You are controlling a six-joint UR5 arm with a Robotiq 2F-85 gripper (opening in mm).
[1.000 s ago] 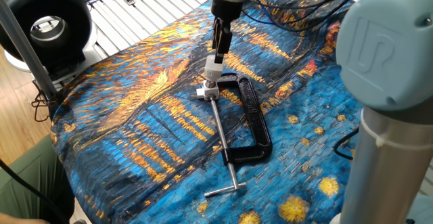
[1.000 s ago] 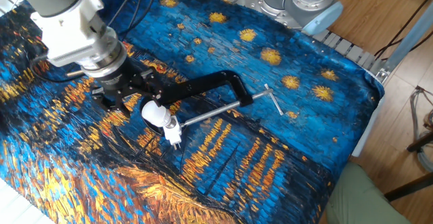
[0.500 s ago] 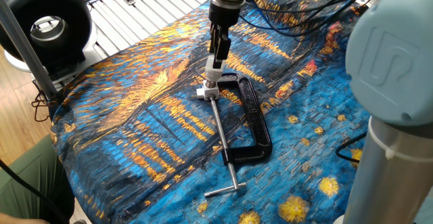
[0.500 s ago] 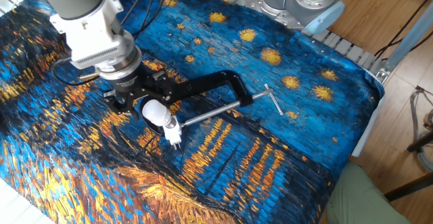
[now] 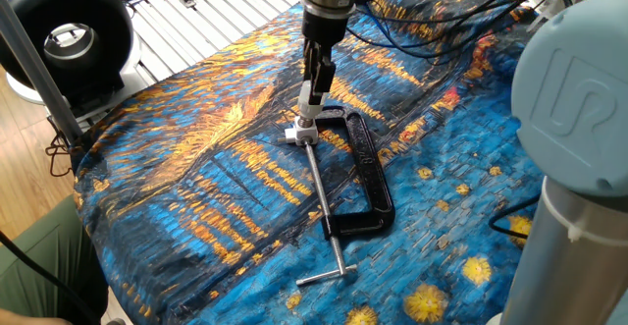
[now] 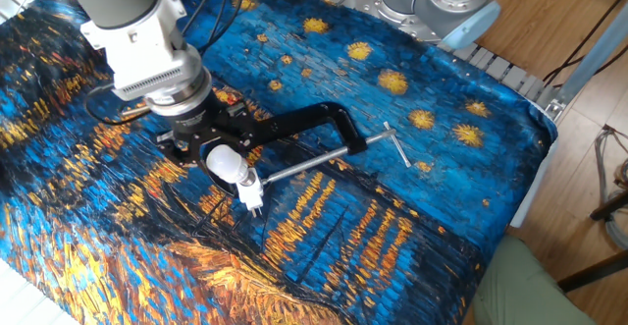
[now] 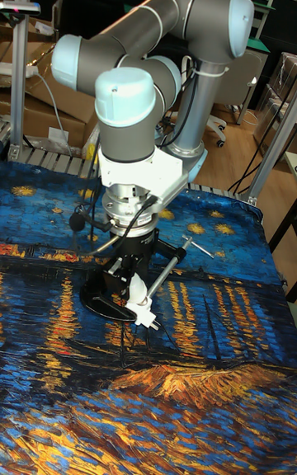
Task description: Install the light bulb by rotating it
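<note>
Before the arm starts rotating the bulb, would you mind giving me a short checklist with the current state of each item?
1. Tool over the light bulb: ok, its fingers flank the bulb.
2. Firm grip on the bulb: cannot tell; contact is not visible in any view.
3. Bulb seated on the white socket: ok, it stands upright on it.
4. Socket held by the black C-clamp: ok, the clamp screw runs up to it.
5. Cables away from the bulb: ok, they lie behind the arm.
6. Thread engagement: cannot tell, hidden.
</note>
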